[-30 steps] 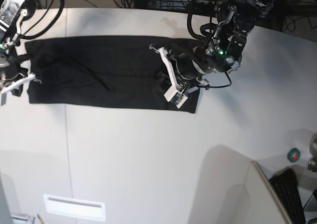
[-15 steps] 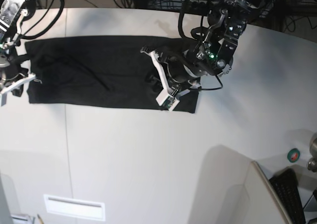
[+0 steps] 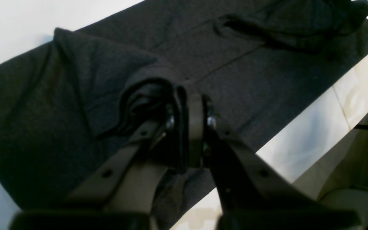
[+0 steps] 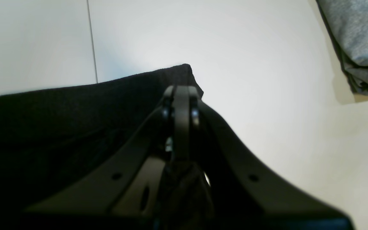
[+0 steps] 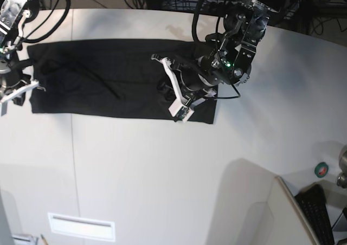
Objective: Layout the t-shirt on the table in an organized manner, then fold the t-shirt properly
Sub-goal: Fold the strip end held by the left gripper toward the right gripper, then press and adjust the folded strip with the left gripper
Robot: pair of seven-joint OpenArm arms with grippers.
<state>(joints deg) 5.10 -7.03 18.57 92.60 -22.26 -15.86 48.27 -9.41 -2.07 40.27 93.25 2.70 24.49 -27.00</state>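
Now | black soft-fabric t-shirt [image 5: 103, 77] lying as a long band across the white tabletop [image 5: 162, 169] | left hand [image 3: 187, 105] pinching one end's folded edge | right hand [image 4: 180, 95] shut and empty above the opposite end.

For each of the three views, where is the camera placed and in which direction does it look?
Base: high above, looking down at the table, shirt and both arms.
Left wrist: behind the left gripper, looking along its shut jaws pinching a shirt fold.
Right wrist: behind the right gripper, shut above the shirt's edge; a grey cloth lies beyond.
All three views share the shirt.
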